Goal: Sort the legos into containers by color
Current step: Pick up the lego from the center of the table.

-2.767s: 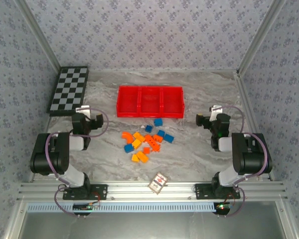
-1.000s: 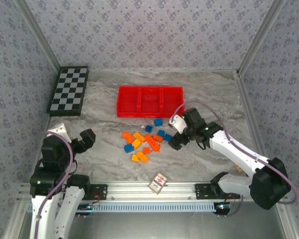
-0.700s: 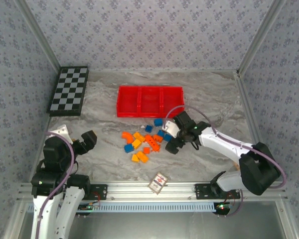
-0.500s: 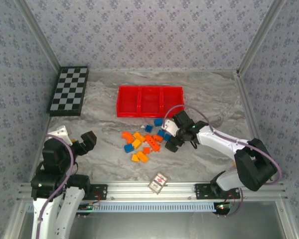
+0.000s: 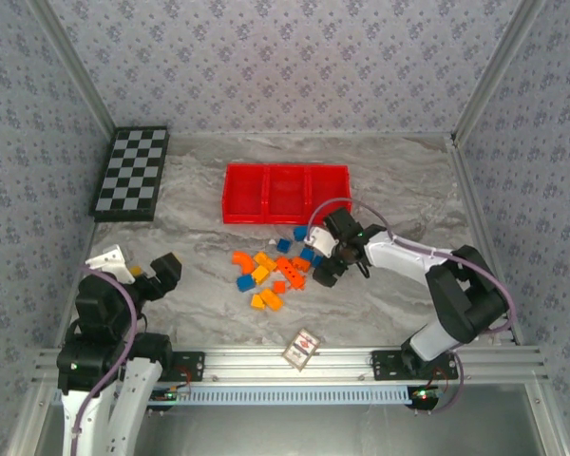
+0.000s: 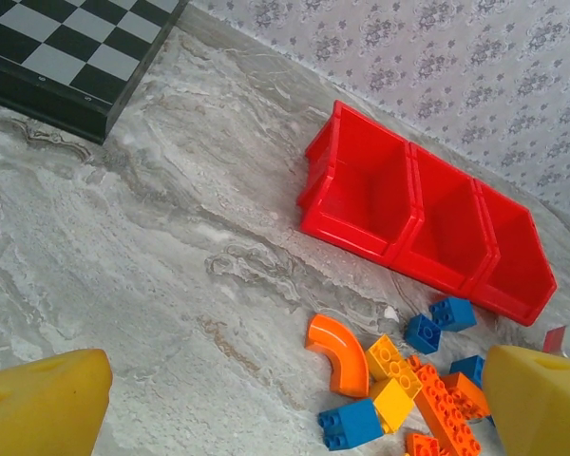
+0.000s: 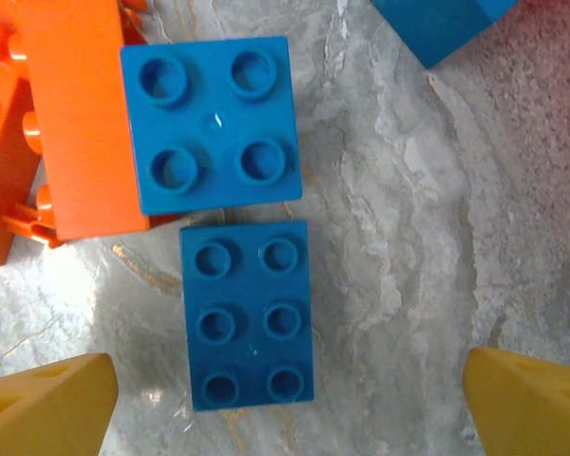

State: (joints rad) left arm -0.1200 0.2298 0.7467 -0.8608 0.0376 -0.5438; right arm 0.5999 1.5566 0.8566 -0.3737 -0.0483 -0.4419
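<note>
My right hand (image 7: 287,399) hangs low over the tabletop (image 7: 408,247), its yellow fingertips (image 7: 47,404) spread wide and gripping nothing. Between them, touching neither, lies a blue six-stud brick (image 7: 247,315), studs up. Just beyond its short end sits a blue four-stud brick (image 7: 212,123), nearly touching it, and an orange brick (image 7: 76,114) lies tight against that one's side. The corner of another blue brick (image 7: 437,24) shows further off.

From above, this hand is at the right edge of the scattered legos (image 5: 271,271). They lie loose on the tabletop, just in front of the red tray (image 5: 285,220).

My left hand (image 6: 290,404) is raised at the near left, well apart from the pile, its fingers just as wide and holding nothing. It faces a curved orange brick (image 6: 340,350), with the tray's three compartments behind that and the checkerboard (image 6: 66,57) at the far left. A small patterned card (image 5: 302,348) lies near the front edge of the tabletop.
</note>
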